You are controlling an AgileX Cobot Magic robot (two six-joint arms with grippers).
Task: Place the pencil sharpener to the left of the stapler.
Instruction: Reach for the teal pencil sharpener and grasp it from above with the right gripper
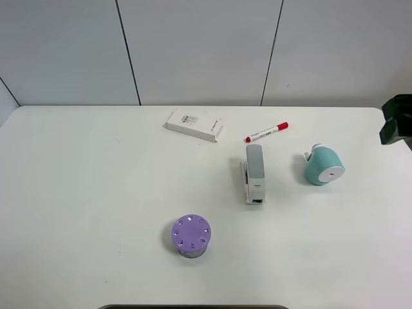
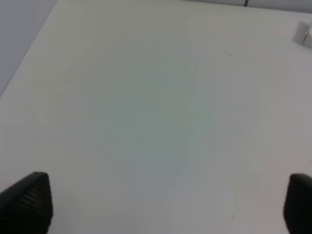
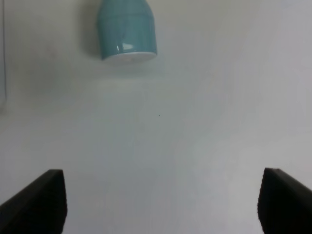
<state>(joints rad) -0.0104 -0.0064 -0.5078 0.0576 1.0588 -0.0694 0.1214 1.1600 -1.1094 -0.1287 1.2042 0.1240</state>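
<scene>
Objects were seen spread over a white table (image 1: pixel 77 193). The pencil sharpener (image 1: pixel 324 167), teal with a round white face, was found lying on its side to the right of the stapler (image 1: pixel 255 172) in the high view, apart from it, with bare table between the two. The stapler was laid with its length running from the back of the table toward the front. Just behind it a red-capped marker (image 1: pixel 266 132) was seen at a slant, and further left a flat white box (image 1: pixel 194 125) was placed near the back edge. A purple cylinder (image 1: pixel 191 235) with holes in its top was stood well in front of the stapler and to its left.

The left gripper (image 2: pixel 165 204) was spread wide over bare table, and nothing was held between its dark fingers (image 2: pixel 29 201). The right gripper (image 3: pixel 161 204) was likewise parted wide and empty; the sharpener was shown ahead of it in the right wrist view, well clear of its fingertips (image 3: pixel 39 201). In the high view only a dark part of the right arm (image 1: pixel 396 120) was caught at the right edge.
</scene>
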